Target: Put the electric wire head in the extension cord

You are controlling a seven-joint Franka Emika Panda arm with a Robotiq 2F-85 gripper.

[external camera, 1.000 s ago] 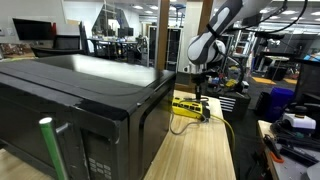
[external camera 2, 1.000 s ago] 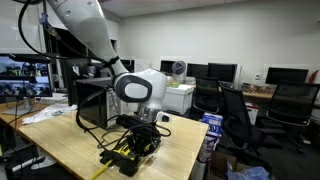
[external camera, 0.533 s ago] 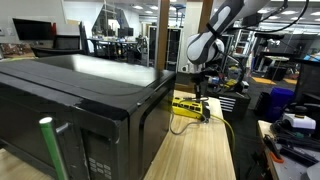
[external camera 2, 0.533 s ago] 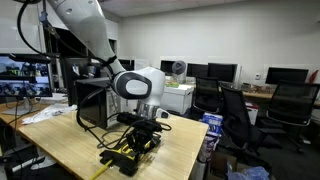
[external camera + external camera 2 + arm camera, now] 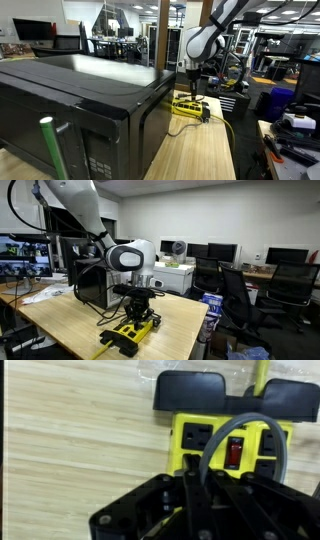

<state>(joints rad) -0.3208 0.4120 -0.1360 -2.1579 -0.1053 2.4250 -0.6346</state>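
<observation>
The yellow extension cord [image 5: 205, 432] lies on the wooden table, with dark sockets and a red switch [image 5: 234, 453]. It also shows in both exterior views [image 5: 188, 105] [image 5: 131, 335]. My gripper [image 5: 190, 492] hangs just above it, fingers close together on the dark electric wire head, whose grey wire [image 5: 240, 417] loops up over the strip. The head itself is mostly hidden between the fingers. In the exterior views the gripper [image 5: 194, 88] [image 5: 136, 314] points straight down over the strip.
A big black microwave [image 5: 80, 100] fills the table beside the strip. Two black end guards [image 5: 196, 390] sit at the strip's far end. The microwave's green door handle stands in front. Office chairs [image 5: 236, 295] and desks stand beyond the table edge.
The arm has shifted sideways along the strip and risen slightly, so more of the yellow strip shows below the gripper. The grip stays shut.
</observation>
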